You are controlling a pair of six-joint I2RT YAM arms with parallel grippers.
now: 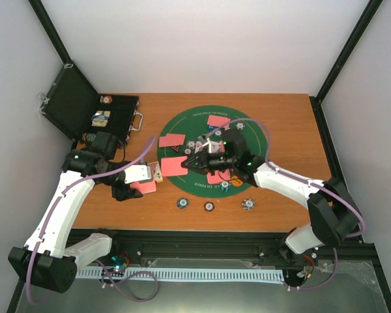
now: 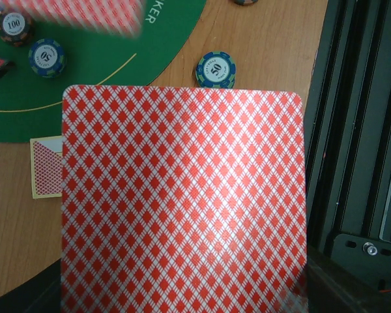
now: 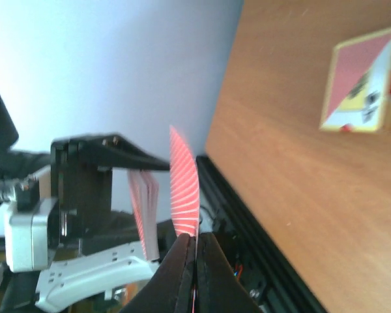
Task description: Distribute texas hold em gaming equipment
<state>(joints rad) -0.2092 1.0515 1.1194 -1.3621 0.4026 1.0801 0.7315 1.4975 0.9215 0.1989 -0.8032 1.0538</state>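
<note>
Your left claw (image 1: 135,188) is holding the stack of red-backed playing cards (image 2: 182,195), just left of the big round green felt mat (image 2: 91,65). Your right claw (image 3: 195,248) pinches one red-backed card (image 3: 184,182) by its edge, over the mat's left side. That thin hold could slip or bend it. The stack hides how your left claw grips it, and the card's face is hidden too.

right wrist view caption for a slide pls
A card pinched edge-on in the right end effector, deck behind.
</note>
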